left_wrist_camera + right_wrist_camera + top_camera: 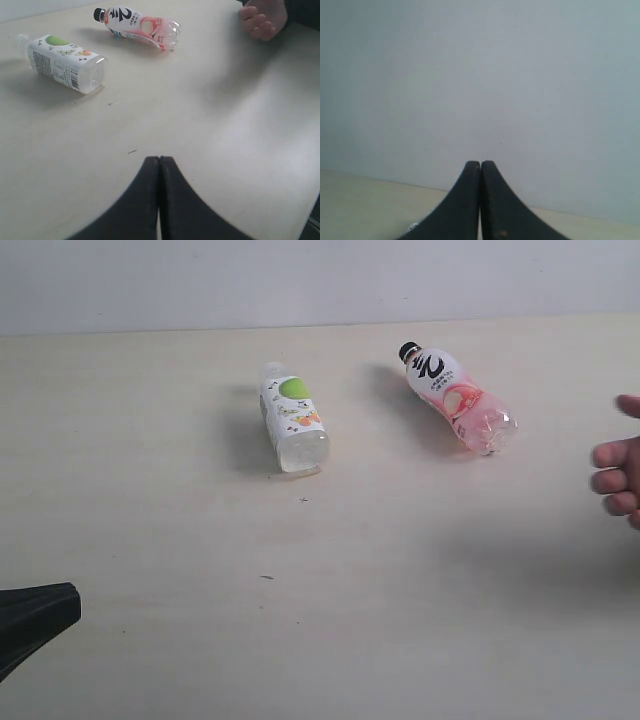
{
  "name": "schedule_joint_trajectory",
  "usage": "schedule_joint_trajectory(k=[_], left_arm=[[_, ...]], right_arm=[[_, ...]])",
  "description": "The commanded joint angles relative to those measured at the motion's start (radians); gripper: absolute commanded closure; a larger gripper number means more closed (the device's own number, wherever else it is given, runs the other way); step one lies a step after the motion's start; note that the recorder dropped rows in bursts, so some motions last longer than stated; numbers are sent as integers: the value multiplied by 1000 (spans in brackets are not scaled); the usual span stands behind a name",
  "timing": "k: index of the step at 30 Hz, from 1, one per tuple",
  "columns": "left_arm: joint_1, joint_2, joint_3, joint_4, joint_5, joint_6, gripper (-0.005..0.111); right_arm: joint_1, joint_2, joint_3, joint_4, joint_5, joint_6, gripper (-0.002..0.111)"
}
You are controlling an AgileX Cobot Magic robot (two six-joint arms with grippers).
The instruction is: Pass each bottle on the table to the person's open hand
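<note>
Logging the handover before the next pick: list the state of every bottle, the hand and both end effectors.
Green-label bottle: lying on its side on the table, white cap on.
Pink bottle: lying on its side, black cap on.
Person's hand: at the table's edge, fingers curled, no bottle in it.
Left end effector: shut, empty.
Right end effector: shut, empty.

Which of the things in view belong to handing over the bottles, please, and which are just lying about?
Part of the job: green-label bottle and black-capped pink bottle, both lying on their sides; person's hand; table.

Not part of it: only small dark specks on the wood, and the wall behind.
</note>
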Motion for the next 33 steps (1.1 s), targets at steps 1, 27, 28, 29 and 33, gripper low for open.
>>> schedule_joint_trajectory(k=[1,27,28,29,33], left_arm=[[-5,-4,2,6,-5,2,107],[-5,-4,2,-22,-51,8,107],[-5,-4,2,-22,-36,8,107],[-5,-4,2,-22,-30,6,107],[-5,-4,2,-68,-155,-24,107]], right_arm=[[-3,-71,85,-43,-57,19,108],[-3,-96,109,-32,15,37,108],[-3,-96,109,-32,15,37,108],[-3,-96,109,-32,15,37,108],[-3,-96,109,-32,15,37,108]])
